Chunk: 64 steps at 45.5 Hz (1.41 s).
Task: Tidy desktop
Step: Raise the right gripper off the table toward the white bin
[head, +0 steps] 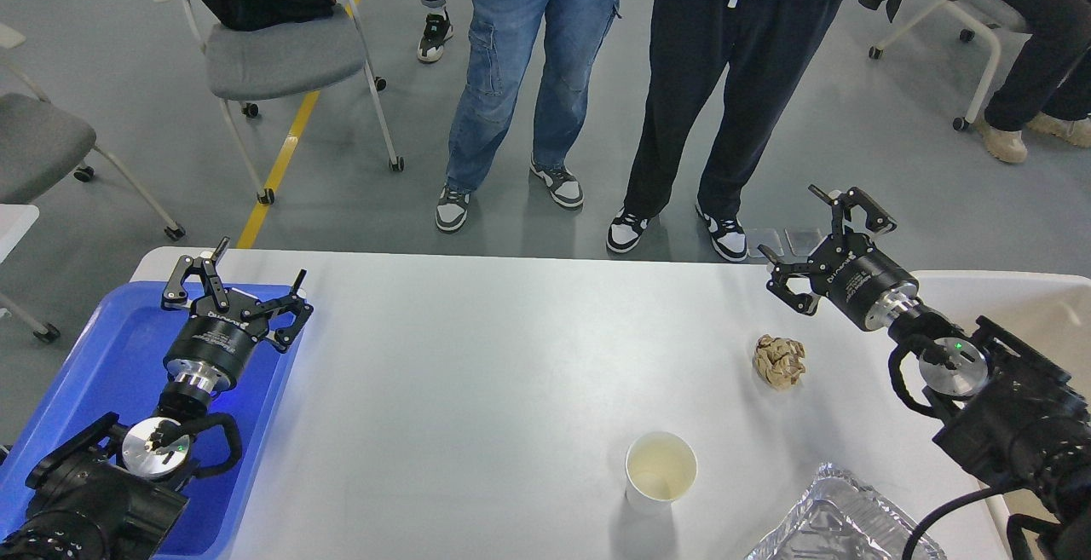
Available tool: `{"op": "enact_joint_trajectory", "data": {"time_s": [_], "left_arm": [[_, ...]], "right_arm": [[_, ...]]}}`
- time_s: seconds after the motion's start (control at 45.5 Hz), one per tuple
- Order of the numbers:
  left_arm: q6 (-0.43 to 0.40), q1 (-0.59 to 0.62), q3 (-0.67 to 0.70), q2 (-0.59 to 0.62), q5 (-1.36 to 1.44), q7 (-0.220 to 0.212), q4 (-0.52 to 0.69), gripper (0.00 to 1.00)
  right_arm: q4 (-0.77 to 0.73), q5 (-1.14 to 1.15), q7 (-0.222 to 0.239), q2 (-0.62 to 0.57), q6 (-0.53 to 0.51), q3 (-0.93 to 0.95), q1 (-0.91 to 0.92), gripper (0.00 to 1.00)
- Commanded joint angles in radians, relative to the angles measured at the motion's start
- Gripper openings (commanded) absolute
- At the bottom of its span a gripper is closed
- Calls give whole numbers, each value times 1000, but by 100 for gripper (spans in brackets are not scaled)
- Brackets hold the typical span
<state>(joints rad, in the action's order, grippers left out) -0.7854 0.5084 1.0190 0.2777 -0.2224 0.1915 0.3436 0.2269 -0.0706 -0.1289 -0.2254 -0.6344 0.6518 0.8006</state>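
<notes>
From my head view the desktop point(477, 372) fills the lower frame, a smooth matte white-grey slab with rounded corners, and the tidying looks barely begun to me. Three loose things sit on its right half: a crumpled brown paper ball point(779, 361), a white paper cup point(660, 470) standing upright nearer me, and the corner of a crinkled foil tray point(839, 517) at the bottom edge. All three lie apart from one another, none touched.

My left gripper point(236, 291) hangs over the blue tray point(111, 364) at the desktop's left end, fingers spread, holding nothing. The tray is glossy plastic with a raised rim, and the part I can see is bare. My right gripper point(818, 245) hovers above the far right edge — fingers splayed wide, also empty — with the paper ball just below and nearer me. A beige bin point(1014, 304) sits under my right arm; its inside is mostly hidden.

I judge everything is left to do. The ball should crush easily, the cup is light and thin-walled, and the foil is stiff but dents.
</notes>
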Motion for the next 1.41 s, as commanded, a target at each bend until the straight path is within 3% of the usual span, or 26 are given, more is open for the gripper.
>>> {"op": "enact_joint_trajectory", "data": {"time_s": [0.0, 0.858, 0.924, 1.034, 1.21, 1.386], "left_arm": [[0, 1, 0, 0, 0, 0, 0, 100], [0, -1, 0, 1, 0, 0, 0, 100], [0, 1, 0, 1, -2, 2, 0, 100], [0, 1, 0, 3, -2, 2, 0, 100], [0, 1, 0, 3, -2, 2, 0, 100], [0, 1, 0, 3, 0, 2, 0, 100]], "right_arm": [[2, 0, 0, 1, -1, -1, -3, 100], [41, 2, 0, -23, -1, -8, -7, 100], [84, 5, 2, -48, -1, -24, -17, 100], [325, 28, 5, -184, 22, -41, -52, 100], [468, 43, 12, -348, 85, -210, 43, 100], [534, 43, 9, -477, 79, -653, 310, 100]]}}
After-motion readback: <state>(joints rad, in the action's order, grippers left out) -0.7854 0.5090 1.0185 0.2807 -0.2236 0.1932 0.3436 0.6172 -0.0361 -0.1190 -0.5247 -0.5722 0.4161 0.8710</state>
